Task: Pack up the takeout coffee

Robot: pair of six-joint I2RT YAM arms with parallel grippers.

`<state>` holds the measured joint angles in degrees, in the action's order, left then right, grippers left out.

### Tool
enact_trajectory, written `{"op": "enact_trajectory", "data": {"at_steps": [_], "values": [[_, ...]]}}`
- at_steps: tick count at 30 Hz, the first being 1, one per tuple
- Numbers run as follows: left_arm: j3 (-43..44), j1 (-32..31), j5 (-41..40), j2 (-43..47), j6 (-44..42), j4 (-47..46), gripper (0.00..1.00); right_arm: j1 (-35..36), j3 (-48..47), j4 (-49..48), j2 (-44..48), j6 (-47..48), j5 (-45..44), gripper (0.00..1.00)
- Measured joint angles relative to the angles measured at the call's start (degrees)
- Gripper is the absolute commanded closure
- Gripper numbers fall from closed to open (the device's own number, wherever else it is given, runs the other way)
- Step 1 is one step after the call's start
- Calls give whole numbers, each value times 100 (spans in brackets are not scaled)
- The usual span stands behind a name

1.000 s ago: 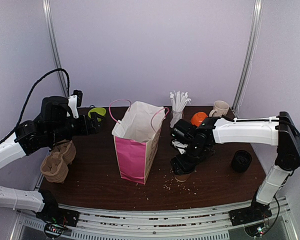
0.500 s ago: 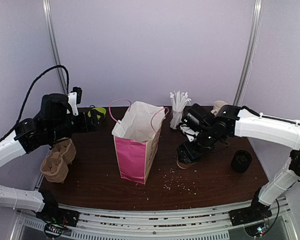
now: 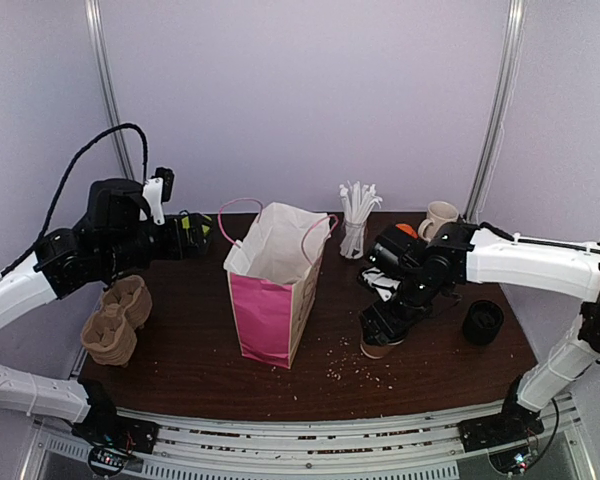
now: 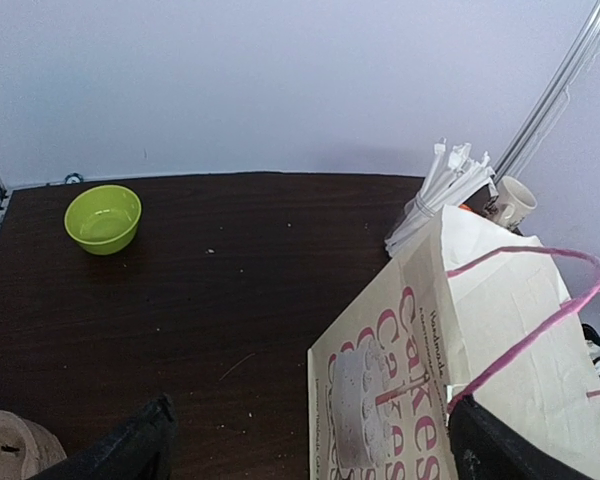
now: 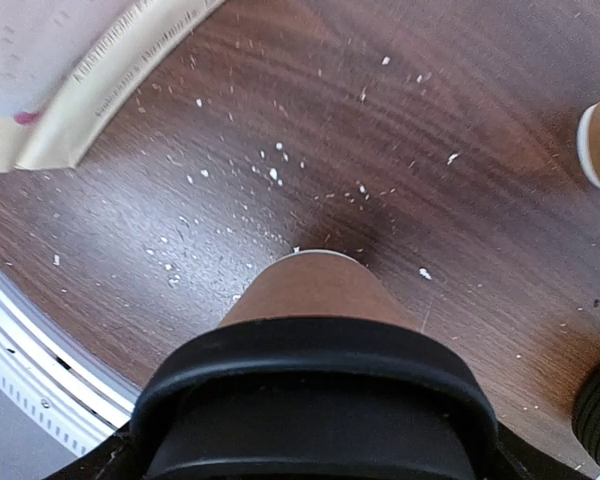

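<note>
Clamping the lidded coffee cup (image 5: 315, 290) between widely spread fingers, the right hand (image 3: 382, 335) holds it upright, low at the worktop (image 3: 200, 370), right of the pink bag (image 3: 265, 310). The left hand (image 3: 188, 236) hangs wide apart, empty, near the green bowl (image 4: 102, 217).

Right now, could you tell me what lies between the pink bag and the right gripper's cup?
Only tabletop strewn with crumbs separates bag and cup, in the right wrist view.

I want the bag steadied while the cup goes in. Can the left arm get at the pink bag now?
Probably yes. The left gripper is open and empty, hanging just left of the pink bag, with nothing visible between them.
</note>
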<state>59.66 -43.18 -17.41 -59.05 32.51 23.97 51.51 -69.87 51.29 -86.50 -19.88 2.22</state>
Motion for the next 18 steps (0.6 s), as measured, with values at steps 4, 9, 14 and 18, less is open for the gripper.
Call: {"op": "enact_trajectory", "data": {"at_steps": [4,9,14,18], "values": [[-74,0,116,-20,24,2,2,0,52,-103,-348,59,120,14],[-149,0,188,-26,39,2,2,0,170,-319,-516,72,212,2],[-238,0,186,-20,42,9,2,2,310,-437,-518,66,258,0],[-256,0,181,11,55,7,2,24,323,-481,-503,66,302,0]]}}
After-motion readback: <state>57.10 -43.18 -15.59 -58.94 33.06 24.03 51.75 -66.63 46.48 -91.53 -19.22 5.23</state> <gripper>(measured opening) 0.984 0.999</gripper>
